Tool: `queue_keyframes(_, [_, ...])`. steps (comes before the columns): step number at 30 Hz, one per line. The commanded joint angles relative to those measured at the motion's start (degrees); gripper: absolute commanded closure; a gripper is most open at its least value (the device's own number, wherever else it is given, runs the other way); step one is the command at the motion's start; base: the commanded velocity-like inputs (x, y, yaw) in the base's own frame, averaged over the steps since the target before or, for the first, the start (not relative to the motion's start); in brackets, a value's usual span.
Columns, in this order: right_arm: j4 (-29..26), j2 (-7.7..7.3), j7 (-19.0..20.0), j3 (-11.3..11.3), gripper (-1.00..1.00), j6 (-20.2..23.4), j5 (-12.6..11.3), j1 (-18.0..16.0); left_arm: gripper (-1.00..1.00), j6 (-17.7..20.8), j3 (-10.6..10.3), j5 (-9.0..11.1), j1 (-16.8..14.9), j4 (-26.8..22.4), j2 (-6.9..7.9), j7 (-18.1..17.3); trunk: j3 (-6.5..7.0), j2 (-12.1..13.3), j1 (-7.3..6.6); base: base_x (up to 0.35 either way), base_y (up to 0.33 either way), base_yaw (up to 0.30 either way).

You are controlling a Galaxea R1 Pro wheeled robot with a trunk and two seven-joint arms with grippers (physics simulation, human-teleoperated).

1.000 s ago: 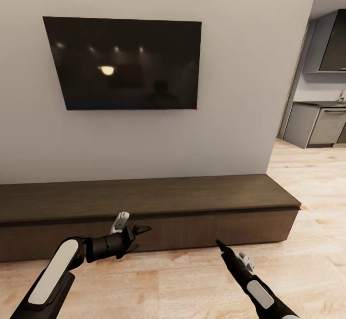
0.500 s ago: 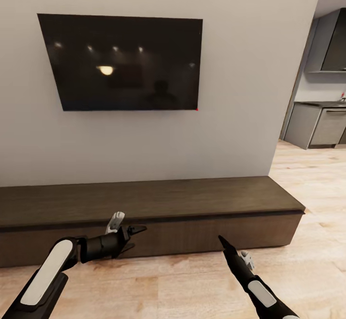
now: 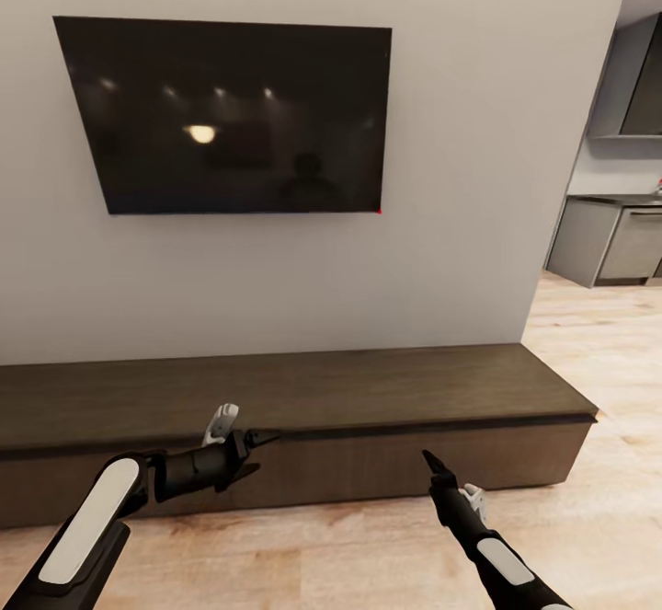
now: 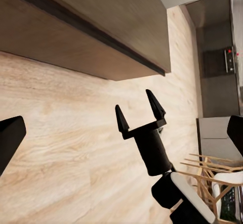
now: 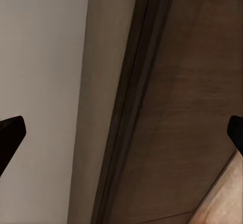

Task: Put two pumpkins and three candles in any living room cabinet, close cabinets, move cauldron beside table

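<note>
Pale wall and a dark TV (image 3: 225, 118) stand over the cabinet (image 3: 294, 389), its fronts all flush and handle-less. The left end effector (image 3: 246, 452), fingers spread and holding nothing, hangs clear of the shadow gap under the cabinet top, tips pointing right along the front. The right end effector (image 4: 139, 113), likewise released and empty, hovers over the floor (image 3: 588, 536) a little before the same front. With no handle to catch, a fingertip could skid off the edge or jam into the gap; pushing on would shove the front instead of opening it.
</note>
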Motion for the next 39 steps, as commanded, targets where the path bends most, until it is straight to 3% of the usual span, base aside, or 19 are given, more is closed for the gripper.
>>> queue_keyframes(1, [0.0,-0.05,0.0,0.4,-1.00,0.0,-0.6,0.0,-1.00,0.0,-0.1,0.6,0.0,-0.1,0.01,0.3,-0.06,0.0,0.00,0.066,0.000,0.000])
queue_keyframes(9, [0.3,-0.15,0.1,0.3,-1.00,0.8,-1.7,0.0,-1.00,0.0,-1.3,0.6,0.0,-0.2,-0.11,-0.1,-0.06,0.0,0.00,0.156,0.015,0.000])
queue_keyframes(13, [2.1,-0.21,1.4,0.4,-1.00,0.9,-7.5,0.0,-1.00,0.0,-2.9,0.9,0.0,-0.5,-0.18,-0.2,-0.06,0.0,0.00,0.023,0.001,0.000])
queue_keyframes(15, [2.9,-0.21,2.5,0.4,-1.00,0.9,-10.2,0.0,-1.00,0.0,-3.9,2.5,0.0,-0.5,-0.12,-0.9,-0.06,0.0,0.00,0.005,0.000,0.000])
queue_keyframes(17, [3.3,-0.22,3.5,0.5,-1.00,0.9,-11.5,0.0,-1.00,0.0,-4.6,4.4,0.0,-0.5,0.01,-2.4,-0.06,0.0,0.00,0.002,0.000,0.000])
queue_keyframes(22, [3.6,-0.22,4.3,0.5,-1.00,1.2,-12.3,0.0,-1.00,0.0,-5.0,5.8,0.0,-0.1,0.13,-3.8,-0.06,0.0,0.00,0.000,0.000,0.000])
queue_keyframes(33, [3.7,-0.22,9.2,0.5,-1.00,1.3,-12.2,0.0,-1.00,0.1,-5.5,7.3,0.0,-0.3,0.06,-4.2,-2.03,-4.4,2.41,0.000,0.000,0.000])
queue_keyframes(39, [3.6,-0.22,12.5,0.5,-1.00,1.9,-12.1,0.0,-1.00,0.2,-10.5,11.5,0.0,-0.3,0.14,-4.2,-2.57,-5.6,3.07,0.000,0.000,0.000])
